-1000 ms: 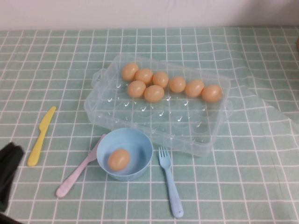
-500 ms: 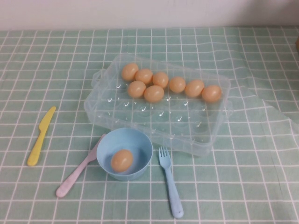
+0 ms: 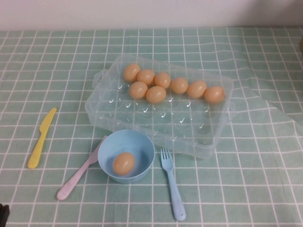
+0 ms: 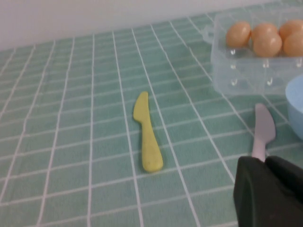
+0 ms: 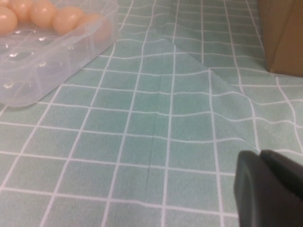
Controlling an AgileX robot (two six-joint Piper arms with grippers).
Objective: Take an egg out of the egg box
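The clear egg box (image 3: 199, 135) lies mid-table with several tan-orange eggs (image 3: 156, 94) along its far side. One egg (image 3: 123, 163) lies in the light-blue bowl (image 3: 143, 145) in front of the box. My left gripper (image 4: 264, 161) is shut and empty, low over the cloth near the table's front left, close to the pink knife (image 4: 262, 130); only a dark corner of it (image 3: 2, 215) shows in the high view. My right gripper (image 5: 260, 153) is shut and empty over bare cloth right of the box (image 5: 57, 61). It is out of the high view.
A yellow knife (image 3: 41, 138) lies at the left, a pink knife (image 3: 78, 175) left of the bowl and a blue fork (image 3: 173, 189) right of it. The cloth is creased at the right (image 3: 265, 101). A brown box (image 5: 284, 33) stands at the far right.
My left arm has drawn back out of the lower left of the high view. The egg in the bowl has rolled slightly and settled.
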